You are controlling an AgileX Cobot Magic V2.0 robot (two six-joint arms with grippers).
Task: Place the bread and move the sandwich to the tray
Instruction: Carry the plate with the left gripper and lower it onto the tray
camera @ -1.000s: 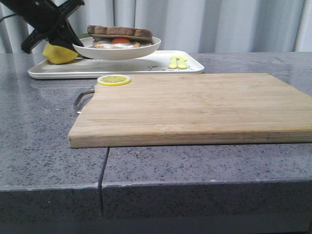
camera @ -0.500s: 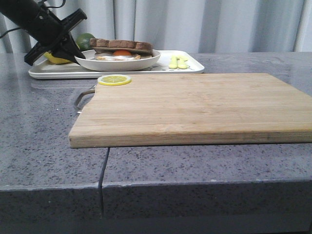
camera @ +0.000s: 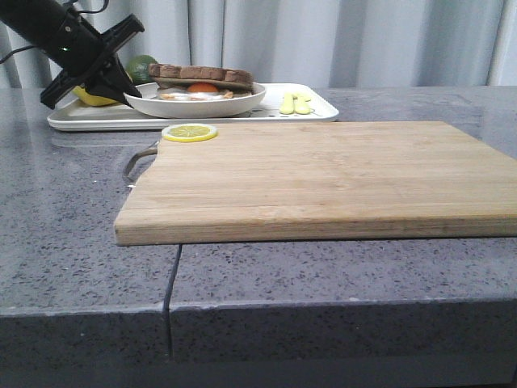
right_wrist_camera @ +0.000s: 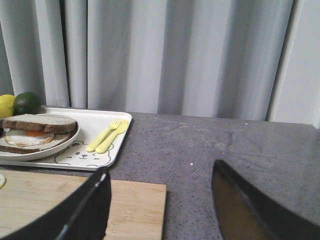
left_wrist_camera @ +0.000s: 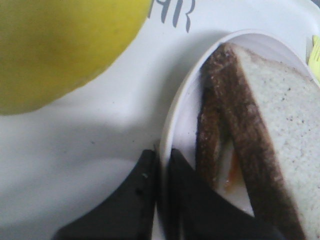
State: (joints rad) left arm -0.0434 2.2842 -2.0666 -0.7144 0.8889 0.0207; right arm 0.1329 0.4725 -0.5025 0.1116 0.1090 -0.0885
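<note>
**Plate w/ sandwich down on tray**

Left claw pinched the plate rim, fingers either side. Plate sat on the tray, sandwich inside, bread on top over the egg. Lemon and lime crowded the claw side of the plate; yellow cutlery lay beyond it. Earlier the plate hung above the tray; now resting. Cutting board w/ lemon slice near the tray's front edge. Right claw spread wide over the counter.
</note>
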